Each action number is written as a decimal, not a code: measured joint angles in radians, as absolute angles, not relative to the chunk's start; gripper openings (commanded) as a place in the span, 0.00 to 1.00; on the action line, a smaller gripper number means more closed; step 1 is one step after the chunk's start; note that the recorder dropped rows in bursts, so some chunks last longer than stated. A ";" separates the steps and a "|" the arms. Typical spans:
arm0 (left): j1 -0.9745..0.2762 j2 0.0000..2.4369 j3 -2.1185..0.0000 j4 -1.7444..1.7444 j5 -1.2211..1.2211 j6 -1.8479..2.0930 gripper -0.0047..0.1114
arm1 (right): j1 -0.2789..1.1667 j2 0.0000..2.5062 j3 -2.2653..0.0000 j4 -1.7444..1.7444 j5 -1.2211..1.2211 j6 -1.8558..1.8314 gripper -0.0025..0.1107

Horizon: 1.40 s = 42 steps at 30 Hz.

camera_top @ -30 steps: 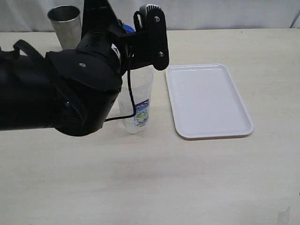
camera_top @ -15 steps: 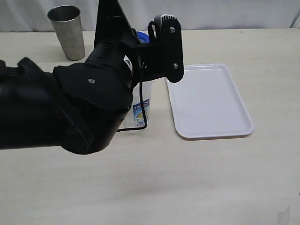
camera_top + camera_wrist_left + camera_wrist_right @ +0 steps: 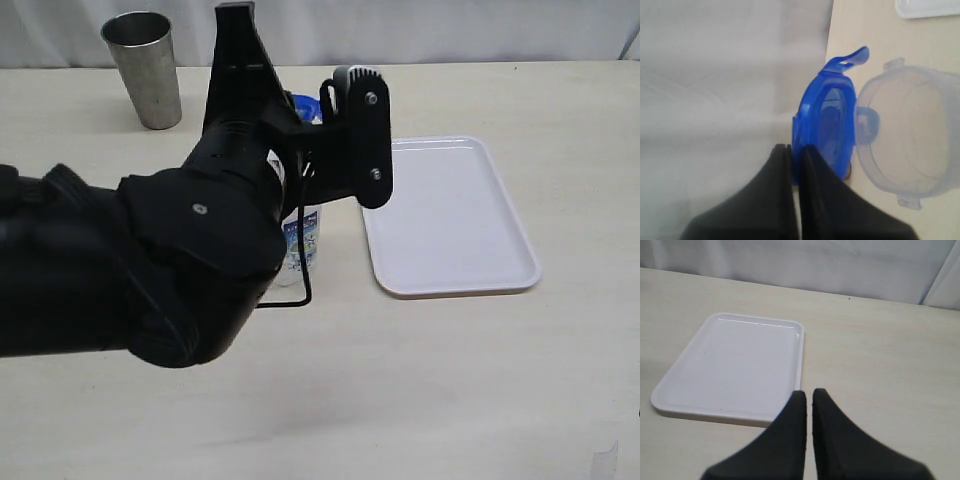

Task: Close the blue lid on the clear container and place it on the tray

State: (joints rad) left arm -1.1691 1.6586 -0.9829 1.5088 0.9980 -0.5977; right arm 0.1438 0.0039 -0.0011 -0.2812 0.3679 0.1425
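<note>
Blue lid on edge beside open clear container; tray near

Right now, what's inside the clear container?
Nothing shows inside the clear container: its mouth is open and looks empty. The left gripper holds the blue lid on edge beside the rim, not over it. In the exterior view the arm covers most of the container.

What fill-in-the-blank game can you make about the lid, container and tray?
1. The left gripper pinches the ____ lid.
2. The container has a top that is ____.
3. The tray is the colour ____.
4. The right gripper is shut and holds ____.
Missing words: blue; open; white; nothing.
</note>
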 measured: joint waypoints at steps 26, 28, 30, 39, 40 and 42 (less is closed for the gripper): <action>-1.174 1.659 -0.924 1.623 1.065 -0.717 0.04 | 0.144 0.004 -0.001 -0.281 0.368 0.143 0.06; -1.174 1.659 -0.924 1.633 1.072 -0.724 0.04 | 0.144 0.004 -0.001 -0.281 0.368 0.143 0.06; -1.174 1.659 -0.922 1.648 1.074 -0.735 0.04 | 0.144 0.004 -0.001 -0.281 0.368 0.143 0.06; -1.174 1.659 -0.922 1.690 1.051 -0.792 0.04 | 0.144 0.004 -0.001 -0.281 0.368 0.143 0.06; -1.174 1.659 -0.922 1.692 1.051 -0.792 0.04 | 0.144 0.004 -0.001 -0.281 0.368 0.143 0.06; -1.174 1.659 -0.922 1.692 1.053 -0.792 0.04 | 0.144 0.004 -0.001 -0.281 0.368 0.143 0.06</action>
